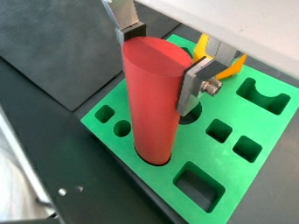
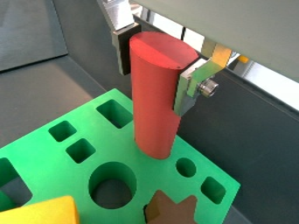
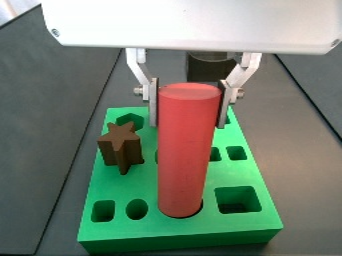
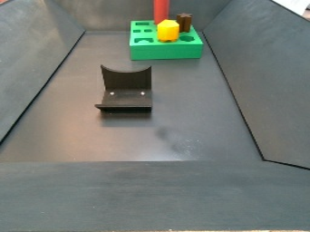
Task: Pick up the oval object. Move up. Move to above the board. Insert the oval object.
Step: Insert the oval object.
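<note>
The pincer (image 1: 158, 66) hangs over the green board (image 1: 205, 206) at the far end of the dark floor, its two silver fingers (image 1: 197, 80) spread on either side of the upper part of the oval object (image 1: 152, 105). In both wrist views a finger plate sits close against the red peg near its top; in a side view the fingers (image 3: 139, 78) flank the peg's top, the pincer (image 3: 189, 80) clamped on the peg. The oval object (image 3: 186, 150) stands upright with its lower end down in a cut-out by the edge of the board (image 3: 181, 232), the tallest thing there. On the board, to the left of the peg in that side view, stands a dark brown star block (image 3: 122, 142); a yellow-orange block (image 2: 47, 213) also sits on the slab, and open square and round holes show around the peg. In the wider side view the board (image 4: 169, 50) lies far off at the back of the floor, with the yellow-orange block (image 4: 168, 32) on it, and the fixture (image 4: 125, 89) stands well apart from it, nearer and to the left.
</note>
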You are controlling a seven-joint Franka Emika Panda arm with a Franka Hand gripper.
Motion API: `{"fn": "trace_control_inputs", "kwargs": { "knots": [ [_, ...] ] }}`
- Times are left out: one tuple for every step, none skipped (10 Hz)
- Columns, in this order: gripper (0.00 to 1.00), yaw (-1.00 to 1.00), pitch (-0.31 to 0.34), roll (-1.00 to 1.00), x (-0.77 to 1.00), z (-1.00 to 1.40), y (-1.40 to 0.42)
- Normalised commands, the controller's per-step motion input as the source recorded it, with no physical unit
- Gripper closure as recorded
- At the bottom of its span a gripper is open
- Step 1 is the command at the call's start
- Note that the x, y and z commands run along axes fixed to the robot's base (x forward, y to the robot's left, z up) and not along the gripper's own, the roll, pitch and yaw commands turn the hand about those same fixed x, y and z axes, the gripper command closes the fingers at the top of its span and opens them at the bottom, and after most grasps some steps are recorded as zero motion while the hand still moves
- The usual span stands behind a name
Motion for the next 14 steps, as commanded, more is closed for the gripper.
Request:
{"fn": "trace_control_inputs", "kwargs": {
  "knots": [
    [1.0,0.0,-0.1,0.5,-0.35,-0.01,-0.26],
    [1.0,0.0,-0.036,0.5,-0.18,0.0,-0.35],
    [1.0,0.0,-0.003,0.5,-0.06,-0.05,-0.44],
    [1.0,0.0,-0.026,0.35,0.0,-0.19,-0.51],
    [1.0,0.01,-0.011,0.31,0.05,-0.36,-0.59],
    [1.0,0.01,-0.046,0.22,0.14,-0.59,-0.61],
    [1.0,0.04,-0.073,0.17,0.16,-0.79,-0.49],
    [1.0,0.01,-0.083,0.09,0.17,-0.95,-0.44],
    [1.0,0.03,-0.083,0.08,0.15,-1.0,-0.45],
    [1.0,0.09,-0.044,0.0,0.12,-1.0,-0.44],
    [1.0,0.05,-0.019,0.01,0.08,-1.0,-0.49],
    [1.0,0.0,-0.027,0.02,0.07,-1.0,-0.59],
    [1.0,0.0,-0.036,0.03,0.07,-1.0,-0.63],
    [1.0,0.0,-0.054,0.0,0.11,-1.0,-0.48]
  ]
}}
